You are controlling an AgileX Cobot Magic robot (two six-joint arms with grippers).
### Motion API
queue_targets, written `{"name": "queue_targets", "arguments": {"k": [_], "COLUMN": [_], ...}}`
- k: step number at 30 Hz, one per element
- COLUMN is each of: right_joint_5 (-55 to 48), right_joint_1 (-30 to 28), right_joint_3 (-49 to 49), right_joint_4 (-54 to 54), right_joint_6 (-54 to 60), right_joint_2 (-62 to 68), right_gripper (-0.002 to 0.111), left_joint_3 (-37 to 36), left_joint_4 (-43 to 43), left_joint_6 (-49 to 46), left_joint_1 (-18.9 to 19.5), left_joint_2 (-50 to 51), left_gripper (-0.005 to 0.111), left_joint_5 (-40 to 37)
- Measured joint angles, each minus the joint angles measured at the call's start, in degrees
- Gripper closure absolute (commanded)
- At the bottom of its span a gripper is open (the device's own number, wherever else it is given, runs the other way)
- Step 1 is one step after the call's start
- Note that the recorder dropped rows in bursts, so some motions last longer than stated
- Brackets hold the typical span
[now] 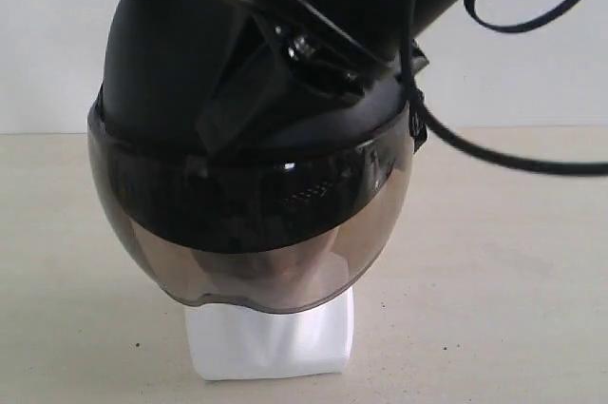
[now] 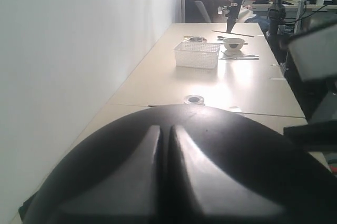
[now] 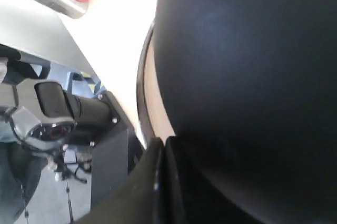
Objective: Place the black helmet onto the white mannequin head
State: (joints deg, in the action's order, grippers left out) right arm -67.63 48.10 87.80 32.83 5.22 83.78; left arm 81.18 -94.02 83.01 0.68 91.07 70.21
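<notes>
On the beige tabletop (image 1: 503, 261), the rounded matte black helmet (image 1: 157, 52) sits over the glossy white mannequin head (image 1: 271, 342), whose face shows dimly through the smoky tinted visor (image 1: 247, 252). The right gripper (image 3: 162, 145) is close beside the shell, its fingers pressed together on nothing. The left gripper (image 2: 164, 129) is likewise closed above the crown.
</notes>
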Motion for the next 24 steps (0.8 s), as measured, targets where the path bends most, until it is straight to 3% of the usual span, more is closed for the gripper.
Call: {"name": "queue_targets", "arguments": {"k": [6,12,16,20,24], "right_joint_5": [-2.82,-0.22,0.79,3.38,17.14], "right_joint_1": [0.23,0.13,0.02,0.02,0.02], "right_joint_3": [-2.62,4.99,6.53,-1.91,-20.26], "right_joint_4": [-1.74,-7.54,-22.52,-28.34,-28.68], "right_joint_6": [0.52,0.96,3.75,3.75,3.75], "right_joint_2": [-1.13,-9.26,-20.14,-32.35,-49.15], "right_gripper": [0.108,0.108,0.108,0.108,0.108], "left_joint_3": [0.0,0.0,0.0,0.0,-2.24], "left_joint_4": [0.0,-0.23,-1.06,-4.01,-5.64], "left_joint_6": [0.23,0.31,0.45,2.47,10.84], "left_joint_1": [0.0,0.0,0.0,0.21,2.57], "left_joint_2": [0.0,0.0,-1.28,-7.35,-19.15], "left_gripper": [0.102,0.102,0.102,0.102,0.102], "left_joint_5": [-0.1,-0.44,-1.68,-4.47,-8.26]}}
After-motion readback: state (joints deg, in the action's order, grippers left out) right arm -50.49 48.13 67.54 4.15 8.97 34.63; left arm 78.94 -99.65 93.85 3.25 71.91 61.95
